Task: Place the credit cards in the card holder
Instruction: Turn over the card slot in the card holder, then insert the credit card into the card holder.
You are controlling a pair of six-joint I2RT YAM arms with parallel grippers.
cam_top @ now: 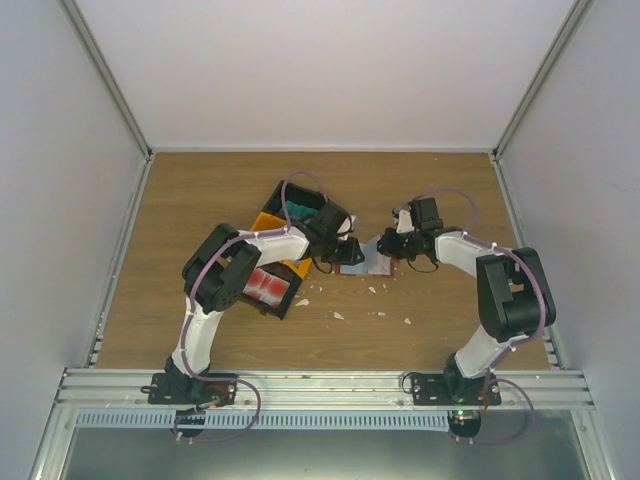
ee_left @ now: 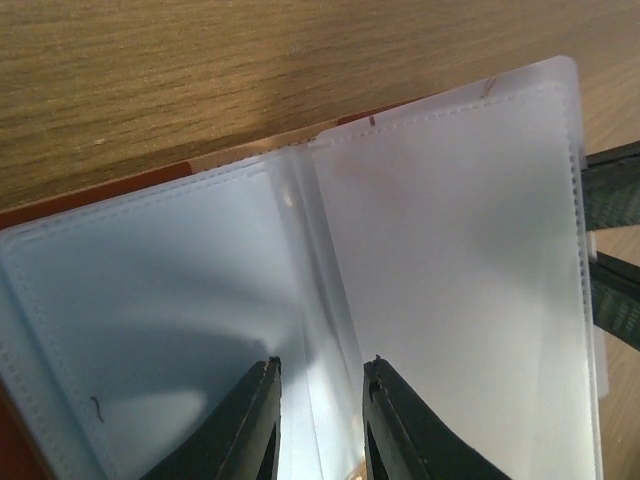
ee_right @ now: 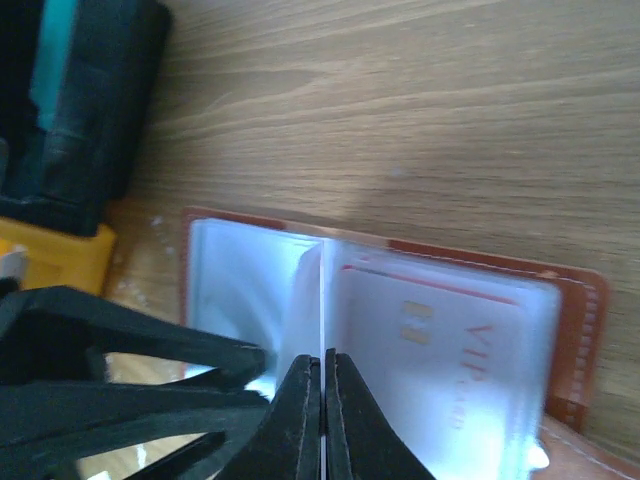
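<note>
The card holder (cam_top: 377,264) lies open on the table, reddish-brown with clear inner sleeves (ee_left: 450,250). In the right wrist view a white card with red "VIP" lettering (ee_right: 450,350) sits in its right sleeve. My right gripper (ee_right: 322,362) is shut on one thin clear sleeve page (ee_right: 322,290) and holds it upright at the fold. My left gripper (ee_left: 320,368) is part shut, its jaws apart just above the sleeves near the fold, with nothing between them. Red-and-white cards (cam_top: 268,287) lie in a black bin under my left arm. Teal cards (ee_right: 50,60) stand in another black bin.
A yellow bin (cam_top: 268,222) and a black bin (cam_top: 300,205) stand behind my left gripper (cam_top: 350,250). My right gripper (cam_top: 395,245) faces it across the holder. Small white scraps (cam_top: 338,315) lie on the wood in front. Grey walls enclose the table.
</note>
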